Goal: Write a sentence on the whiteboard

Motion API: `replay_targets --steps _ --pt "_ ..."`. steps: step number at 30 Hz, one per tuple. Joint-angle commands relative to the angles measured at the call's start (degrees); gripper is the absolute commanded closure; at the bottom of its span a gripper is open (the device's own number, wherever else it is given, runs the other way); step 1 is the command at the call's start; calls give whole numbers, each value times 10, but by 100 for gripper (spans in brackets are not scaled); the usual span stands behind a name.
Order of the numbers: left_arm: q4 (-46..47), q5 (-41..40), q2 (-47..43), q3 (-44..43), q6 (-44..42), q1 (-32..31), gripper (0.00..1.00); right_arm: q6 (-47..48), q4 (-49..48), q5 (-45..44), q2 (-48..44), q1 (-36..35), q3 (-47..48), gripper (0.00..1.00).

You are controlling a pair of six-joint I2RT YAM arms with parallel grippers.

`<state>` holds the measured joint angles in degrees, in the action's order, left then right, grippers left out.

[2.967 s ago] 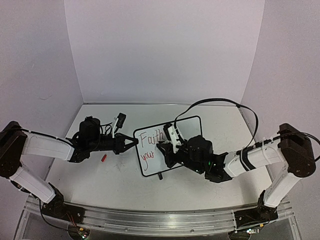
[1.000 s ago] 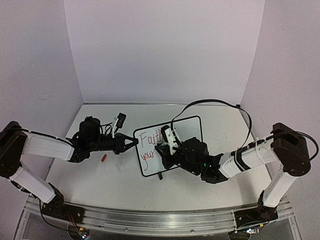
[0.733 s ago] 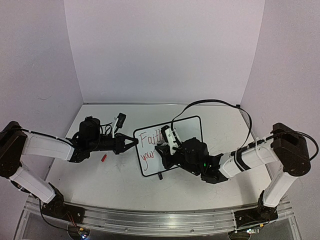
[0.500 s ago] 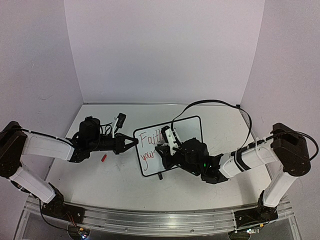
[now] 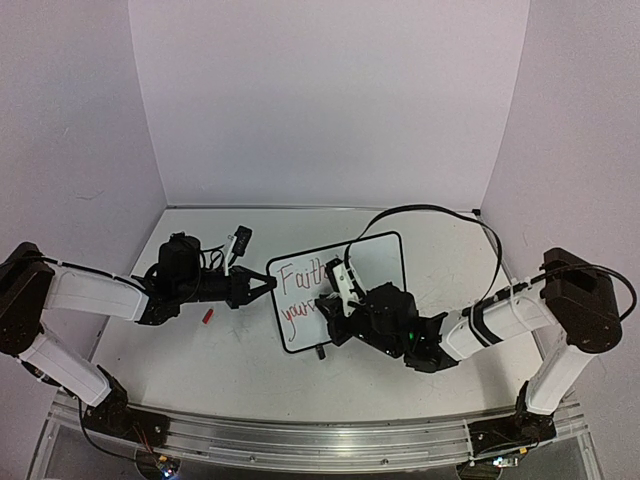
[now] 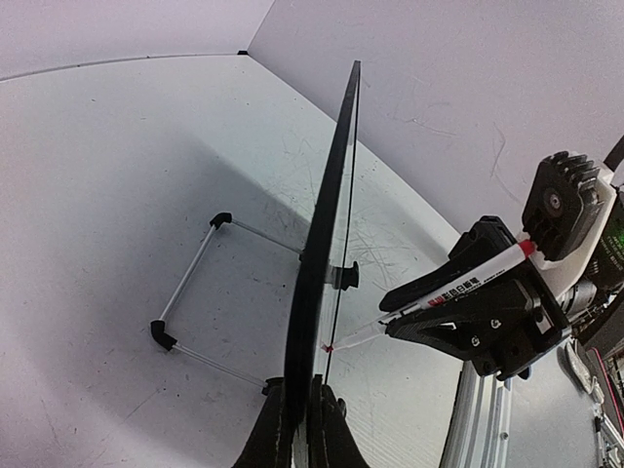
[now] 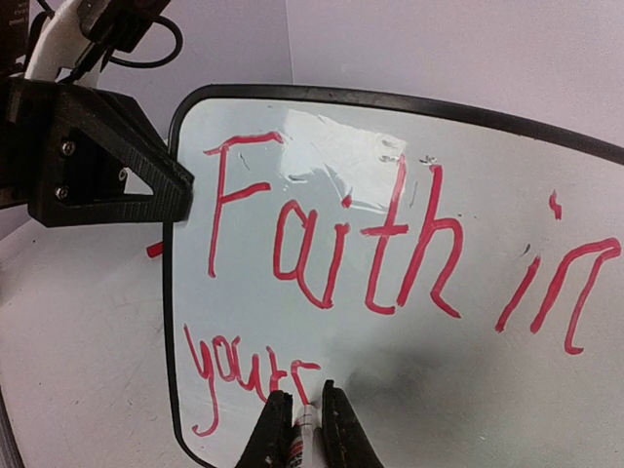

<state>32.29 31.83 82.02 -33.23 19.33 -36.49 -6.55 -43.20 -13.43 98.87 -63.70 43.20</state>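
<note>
**Right arm mid-word on line two, left arm bracing the board**

- whiteboard [image 5: 382, 258]: stands near-upright mid-bench, between the two arms and well off every edge of the bench [image 5: 240, 370]. It is propped from behind on a wire stand [image 6: 191, 283] with black feet.
- left gripper [image 5: 268, 285]: fingers [image 6: 276, 436] closed on the board's left edge, near the upper-left corner in the right wrist view. The arm reaches in low from the left edge of the bench.
- right gripper [image 5: 326, 302]: fingers [image 7: 269, 434] closed on a red marker [image 6: 458, 288], which is angled into the writing face. The tip touches the board low on the face, on the second line.
- Writing in red: "Faith in" on the top line, "your" below it at the left. The marker tip [image 7: 303, 417] sits just right of the "r".
- Rest of the lower line and the right part of the board are blank white, with some glare.
- Loose on the bench: a small red piece [image 5: 208, 315] near the left arm's wrist, apart from the board. I can't tell what it is.
- The small black-and-white item [image 5: 238, 243] just behind the left gripper is the left arm's wrist camera on its mount.
</note>
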Motion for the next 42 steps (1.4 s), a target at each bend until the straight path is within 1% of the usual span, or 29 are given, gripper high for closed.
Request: replay_targets --steps 1,6,13,16,19,21,25,36,42 --pt "-2 -5 -10 -7 -20 0 100 -10 13 -13 -6 5 -3 100" --pt "-1 -5 -11 -6 -20 0 100 -14 13 10 13 2 15 100" --pt "-2 -7 -14 -4 -20 0 100 -11 9 12 23 2 37 100" --pt "-2 -6 -10 -6 -19 0 100 -8 -6 9 0 2 28 100" --pt "-2 -3 -9 -9 -19 0 100 -5 -43 -5 -45 2 -20 100" --pt "-1 -5 -9 -9 -20 0 100 -1 -44 -8 -52 5 -29 100" --pt "-2 -3 -7 -9 -18 0 100 0 -40 -5 -48 11 -25 100" --pt "-3 -6 -10 -7 -17 0 100 -2 -40 39 -11 12 3 100" --pt "-4 -4 -8 -10 -19 0 100 -4 -41 26 -8 12 5 100"
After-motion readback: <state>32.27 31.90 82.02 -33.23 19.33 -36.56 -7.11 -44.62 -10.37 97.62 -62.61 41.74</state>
